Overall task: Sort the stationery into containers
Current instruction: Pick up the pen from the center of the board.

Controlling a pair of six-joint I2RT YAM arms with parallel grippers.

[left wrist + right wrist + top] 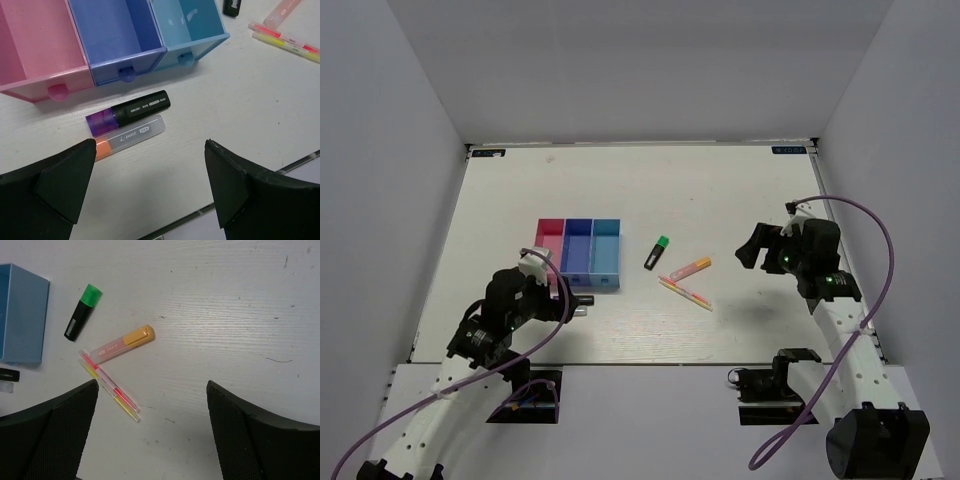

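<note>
Three joined bins, pink, dark blue and light blue, stand left of centre. In the left wrist view a black marker with purple cap and an orange-capped highlighter lie side by side just in front of the bins. My left gripper is open and empty above them. A black marker with green cap, an orange-pink highlighter and thin pink and yellow pens lie right of the bins. My right gripper is open and empty, right of those pens.
The white table is walled at the back and both sides. Its near edge shows as a dark seam close under my left gripper. Cables loop from both arms near the bases.
</note>
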